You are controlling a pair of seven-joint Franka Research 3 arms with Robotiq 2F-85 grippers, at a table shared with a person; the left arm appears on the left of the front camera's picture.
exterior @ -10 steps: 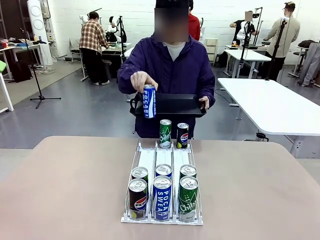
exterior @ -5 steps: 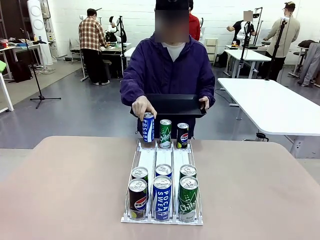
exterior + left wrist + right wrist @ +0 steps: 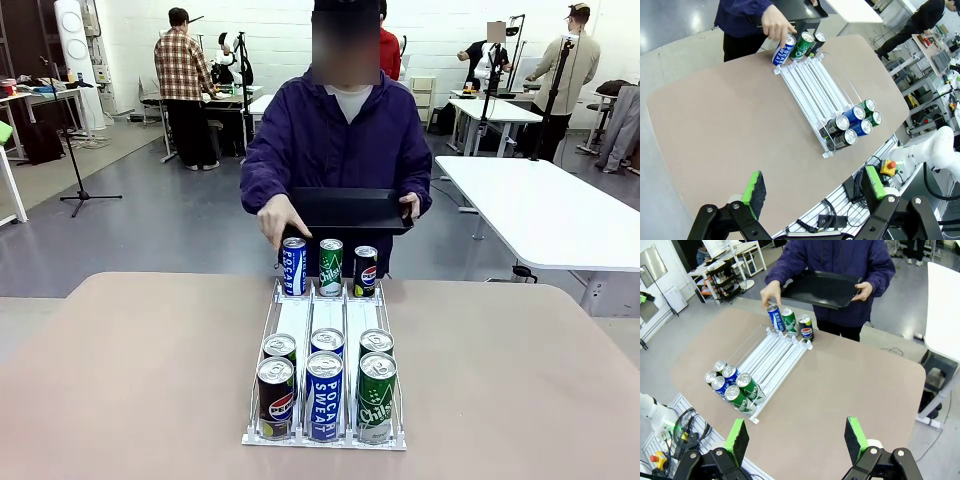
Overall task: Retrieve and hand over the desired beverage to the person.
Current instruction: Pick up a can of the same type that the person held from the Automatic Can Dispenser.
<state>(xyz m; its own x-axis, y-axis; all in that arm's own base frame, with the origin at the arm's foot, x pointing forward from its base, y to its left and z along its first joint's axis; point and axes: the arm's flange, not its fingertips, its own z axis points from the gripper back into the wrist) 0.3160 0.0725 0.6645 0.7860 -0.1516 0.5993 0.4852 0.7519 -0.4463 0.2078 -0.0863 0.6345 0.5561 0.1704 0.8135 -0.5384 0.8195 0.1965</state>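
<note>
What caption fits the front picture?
Person with black tray reaches to blue can at rack's far end.

Non-task stuff: beige tabletop [image 3: 130, 380] with rounded corners. White three-lane wire rack [image 3: 294, 322] sits centred on it, lanes running 6 to 12 o'clock. Black tray [image 3: 350, 208] at 12, above the tabletop's far edge, just beyond the rack. Long white table [image 3: 540, 210] at 2, well apart. Black tripod stand [image 3: 80, 190] on the grey floor [image 3: 180, 235] at 10. White tower unit [image 3: 72, 50] at 11. Plaid-shirted person [image 3: 182, 75] near it, back turned. Another person in beige [image 3: 572, 60] at 1. Left wrist view: red stop button [image 3: 891, 164] just off the tabletop's edge, among cables.
</note>
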